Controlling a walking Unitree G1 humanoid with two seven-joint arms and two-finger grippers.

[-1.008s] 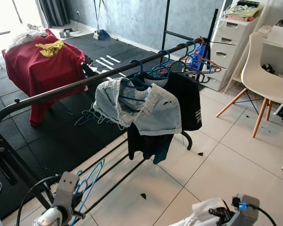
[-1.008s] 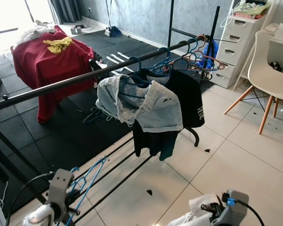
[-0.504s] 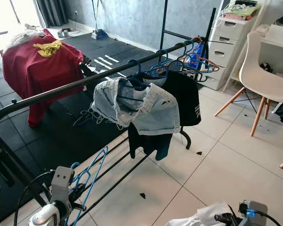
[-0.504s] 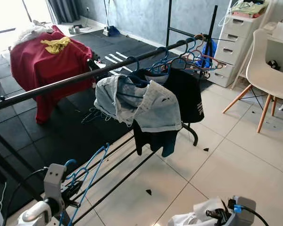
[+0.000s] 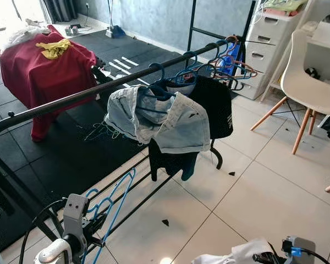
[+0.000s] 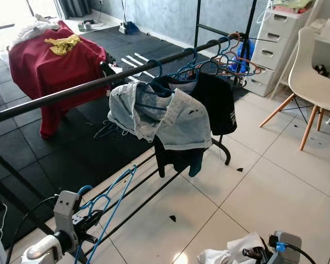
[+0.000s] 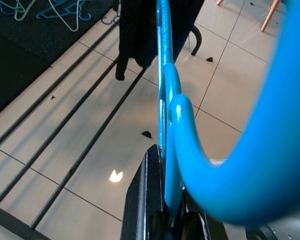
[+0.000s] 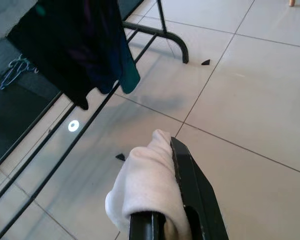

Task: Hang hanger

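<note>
Blue hanger hook is blurring up close over left claw; white cloth is hiding one of right claw's tips.

Both eye views look forward and down from head height at the rack, well apart from it, and share nearly the whole scene. Each wrist view looks along its own fingers, well above the floor; both share the tiles and the rack's low bars.
</note>
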